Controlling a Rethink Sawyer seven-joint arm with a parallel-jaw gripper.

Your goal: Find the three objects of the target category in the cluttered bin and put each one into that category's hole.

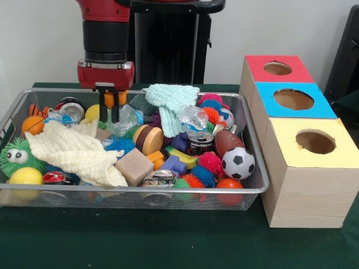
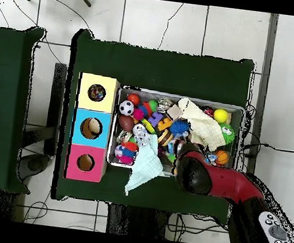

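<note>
The silver wire-mesh bin is full of toys, balls and cans; it also shows in the overhead view. My gripper points down, somewhat tilted, at the bin's far left part, tips just above crumpled clear plastic and beside the cream cloth. Its two black fingers stand a little apart with nothing between them. In the overhead view the red arm hides it. No printed rag shows clearly in the bin. The yellow box's hole is to the right; from overhead, something multicoloured lies inside the hole.
A cream knitted cloth covers the bin's left front. A mint-green knitted cloth hangs over the far rim. The blue-topped box and red-topped box stand behind the yellow one. A soccer ball lies by the right wall.
</note>
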